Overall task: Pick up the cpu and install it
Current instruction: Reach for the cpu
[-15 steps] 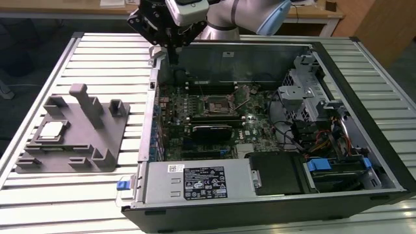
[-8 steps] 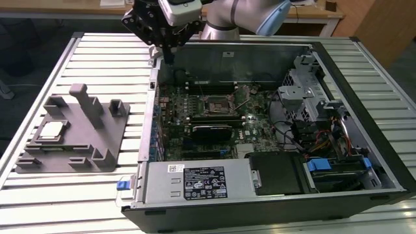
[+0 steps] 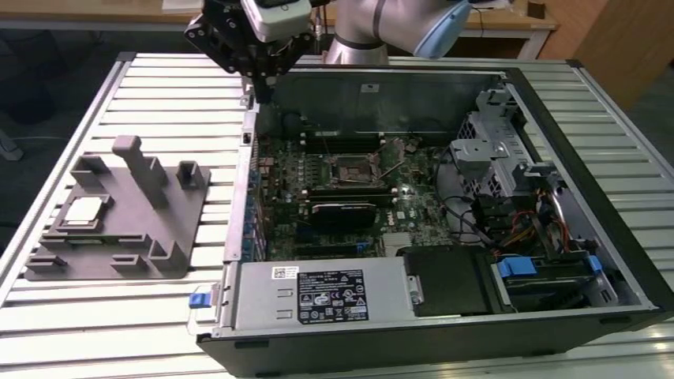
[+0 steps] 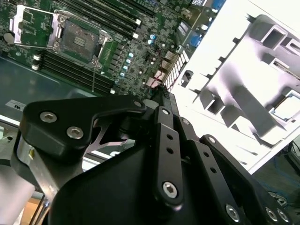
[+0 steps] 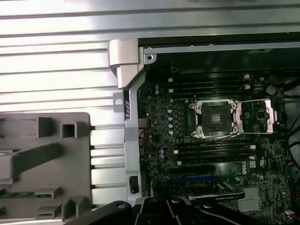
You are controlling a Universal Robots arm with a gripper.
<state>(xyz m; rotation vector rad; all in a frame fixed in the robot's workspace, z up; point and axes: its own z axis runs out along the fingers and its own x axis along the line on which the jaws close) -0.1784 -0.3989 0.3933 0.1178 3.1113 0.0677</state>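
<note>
Overhead, closed jaws hang over the case (image 3: 249,150) corner, cpu (image 3: 84,212) well apart.

- Everything sits on a big metal table (image 3: 158,79) with a ribbed, slatted top, silver-grey all over.
- Lighting is strong from above; in the first wrist view the slats (image 5: 56,61) glare nearly white.
- Behind it there's a light wooden desk (image 3: 506,24) with a pale leg.
- At the exterior view's right is an orange-brown wood panel (image 3: 621,39).
- The floor (image 3: 37,95) looks dark at the exterior view's left.
</note>
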